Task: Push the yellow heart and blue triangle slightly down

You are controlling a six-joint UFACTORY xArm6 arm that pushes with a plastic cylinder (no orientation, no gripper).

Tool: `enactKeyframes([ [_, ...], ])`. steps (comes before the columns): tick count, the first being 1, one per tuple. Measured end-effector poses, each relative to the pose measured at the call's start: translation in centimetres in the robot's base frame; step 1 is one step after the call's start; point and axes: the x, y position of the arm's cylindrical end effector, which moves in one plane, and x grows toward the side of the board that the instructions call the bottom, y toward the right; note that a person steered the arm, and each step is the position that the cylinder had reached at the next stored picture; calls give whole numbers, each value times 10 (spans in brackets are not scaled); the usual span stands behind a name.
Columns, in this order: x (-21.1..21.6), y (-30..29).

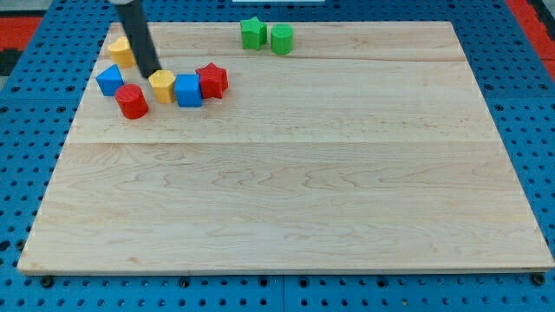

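Desk (286,199) of pale wood fills most of the view, lying on a blue pegboard (26,217) that shows around its edges. The dark rod comes in from the view's top left and slants down to my tip (154,74), which sits just above the yellow hexagon (162,86), touching or nearly touching its upper edge. No pincer is fitted to this arm, so there is nothing that opens or closes and nothing is held.

Blocks are all gathered near the view's top. In the left cluster, the red star (212,80) lies furthest right, touching the blue cube (187,90) on its left; the yellow hexagon is pressed against that cube's left side. The red cylinder (132,100) stands just below and left of the hexagon. The blue triangle (109,79) lies at the cluster's left end, just above and left of the red cylinder. A second yellow block (120,50), its shape partly hidden by the rod, sits above the triangle.

Well apart, toward the top centre, a green star (252,33) and a green cylinder (281,39) stand side by side, touching.
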Motion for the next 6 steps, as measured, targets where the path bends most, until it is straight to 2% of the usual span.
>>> enactKeyframes([
  [1, -61, 6],
  [2, -66, -41],
  [3, -61, -52],
  [5, 65, -51],
  [6, 83, -41],
])
